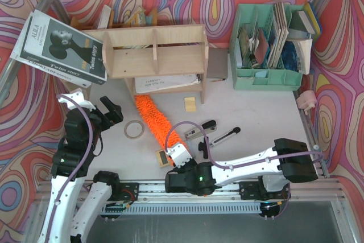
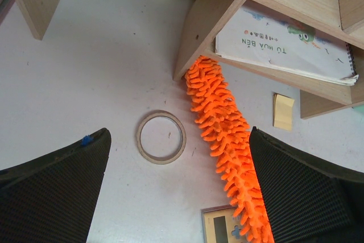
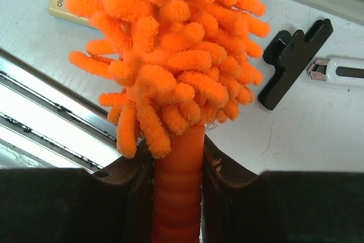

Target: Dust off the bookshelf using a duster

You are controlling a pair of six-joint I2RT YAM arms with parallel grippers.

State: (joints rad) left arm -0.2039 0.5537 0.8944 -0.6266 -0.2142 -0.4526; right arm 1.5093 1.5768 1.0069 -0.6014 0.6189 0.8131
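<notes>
While the right jaws clamp the duster point(image 1: 154, 116), its tip hidden under the bookshelf point(image 1: 170, 60), the left jaws gape.

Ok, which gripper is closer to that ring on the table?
Left. The open left gripper hangs just beside the ring, which shows between its fingers in the wrist view. The right gripper is farther off, past the duster, shut on its handle.
</notes>
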